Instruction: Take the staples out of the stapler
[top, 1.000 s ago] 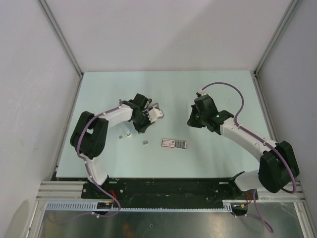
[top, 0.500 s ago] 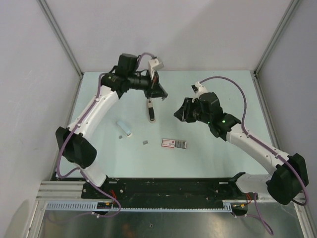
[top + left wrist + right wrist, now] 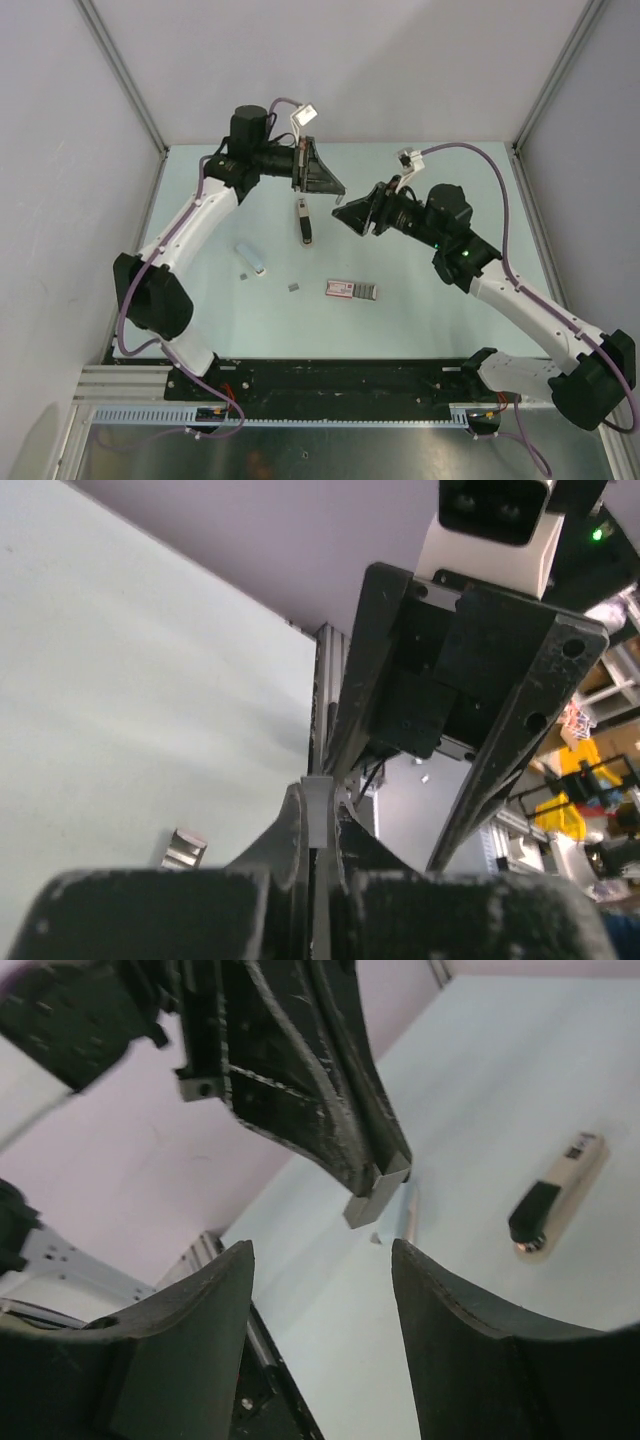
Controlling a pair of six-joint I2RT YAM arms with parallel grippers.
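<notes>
My left gripper (image 3: 337, 191) is raised above the far middle of the table, shut on a short grey strip of staples (image 3: 318, 812). The strip's end sticks out past the fingertips (image 3: 378, 1192). My right gripper (image 3: 346, 217) is open and points at the left one from the right, with the strip just beyond its fingertips (image 3: 322, 1250) and not touching them. The stapler (image 3: 305, 222), black and beige, lies on the table below both grippers (image 3: 558, 1200). A small grey bit of staples (image 3: 292, 287) lies on the table nearer the front.
A pinkish flat box (image 3: 351, 290) lies at the table's middle front. A pale blue little tube (image 3: 251, 258) and a tiny grey bit (image 3: 244, 274) lie to the left. A ribbed grey piece (image 3: 183, 848) lies on the table below my left gripper.
My left arm rose from the table and swung back and right, still shut on the strip. My right gripper opened and moved left toward it.
</notes>
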